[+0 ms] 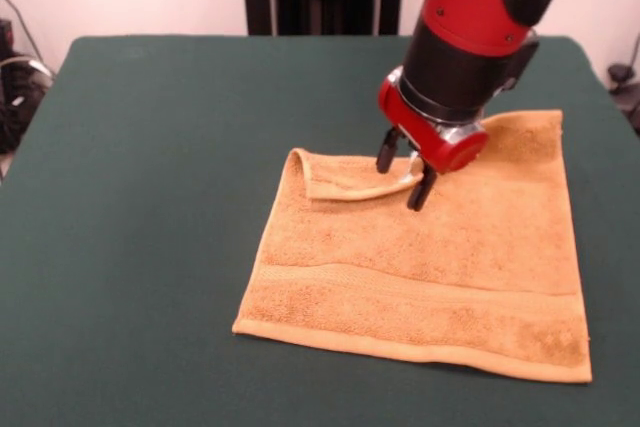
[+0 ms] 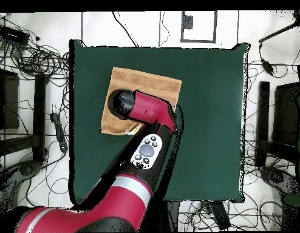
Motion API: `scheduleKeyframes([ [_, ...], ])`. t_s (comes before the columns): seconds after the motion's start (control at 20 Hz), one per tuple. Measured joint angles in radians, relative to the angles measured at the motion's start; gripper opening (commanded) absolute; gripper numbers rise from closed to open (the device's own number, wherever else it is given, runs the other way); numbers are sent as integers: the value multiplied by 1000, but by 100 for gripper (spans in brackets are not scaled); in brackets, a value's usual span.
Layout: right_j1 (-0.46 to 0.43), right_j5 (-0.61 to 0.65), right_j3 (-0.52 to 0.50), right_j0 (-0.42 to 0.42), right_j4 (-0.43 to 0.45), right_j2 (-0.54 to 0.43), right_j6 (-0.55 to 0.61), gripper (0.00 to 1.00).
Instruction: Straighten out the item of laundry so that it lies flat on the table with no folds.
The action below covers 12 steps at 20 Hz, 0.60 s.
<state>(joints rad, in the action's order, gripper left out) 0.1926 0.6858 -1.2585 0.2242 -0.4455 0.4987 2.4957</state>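
Front view, towel [image 1: 420, 267] on table [image 1: 150, 197], corner folded over, gripper [image 1: 401, 176] at fold

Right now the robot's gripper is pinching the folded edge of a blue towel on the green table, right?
Not quite: the front view shows an orange towel, not a blue one. The gripper is open at its folded edge on the green table.

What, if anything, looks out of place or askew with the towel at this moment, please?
One edge of the towel is folded over onto itself at its far side, forming a flap instead of lying flat on the table. The claw sits at that fold, one finger on each side.
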Motion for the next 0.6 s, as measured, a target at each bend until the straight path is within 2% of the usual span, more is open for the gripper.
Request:
scheduleKeyframes([
  [0.6,1,47,4,8,1,0,28,100],
])
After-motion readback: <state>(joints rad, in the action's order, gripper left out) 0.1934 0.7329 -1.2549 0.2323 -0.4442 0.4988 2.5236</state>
